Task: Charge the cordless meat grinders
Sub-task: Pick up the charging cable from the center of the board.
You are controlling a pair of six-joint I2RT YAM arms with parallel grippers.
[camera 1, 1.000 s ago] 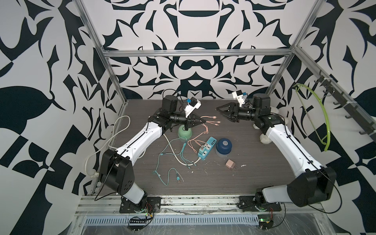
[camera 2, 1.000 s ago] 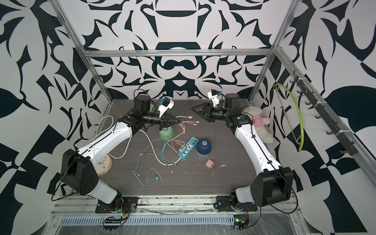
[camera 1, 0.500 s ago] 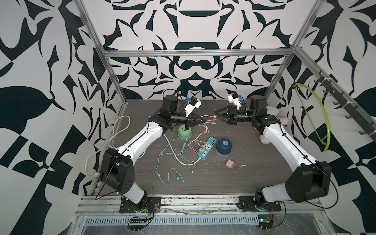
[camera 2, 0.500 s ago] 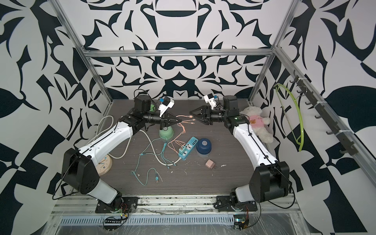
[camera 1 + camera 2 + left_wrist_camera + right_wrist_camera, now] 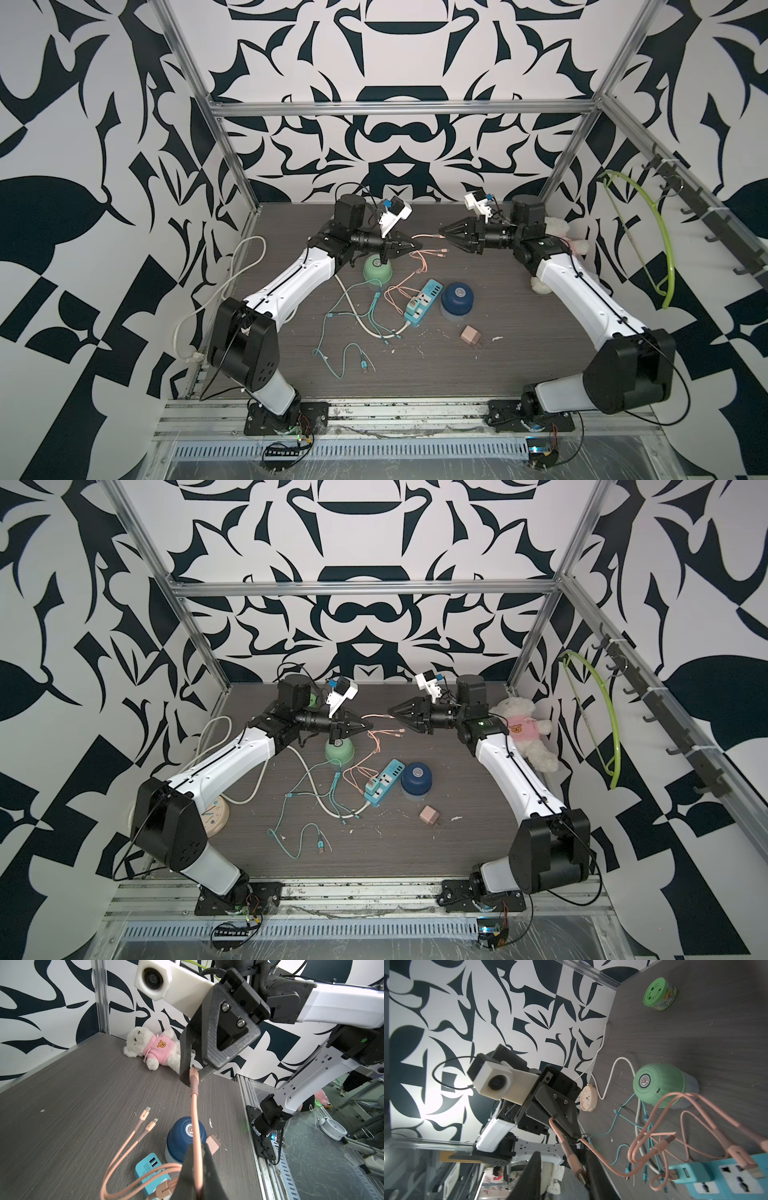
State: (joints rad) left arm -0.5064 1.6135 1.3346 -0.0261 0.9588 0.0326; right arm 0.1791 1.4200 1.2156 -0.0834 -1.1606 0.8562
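Slippage of the pink charging cable (image 5: 428,237) is the main risk to be reckoned with here. The cable is pinched in the fully closed left tool (image 5: 419,248) and is held above the desk (image 5: 519,353). Its free plug (image 5: 574,1164) is stretched toward the right tool (image 5: 444,230). In the right wrist view, that tool's jaws are seen narrowly apart around the plug, with nothing clamped yet. If the plug is caught off-centre or by its metal tip, it could be twisted or flicked out, and a charging port could then not be met squarely. The mint green grinder (image 5: 377,270) is seen just below the left tool at the centre of a top view. The dark blue grinder (image 5: 457,296) is placed to its lower right, beside the blue power strip (image 5: 423,300). The mint green grinder could be nudged by dragged slack.
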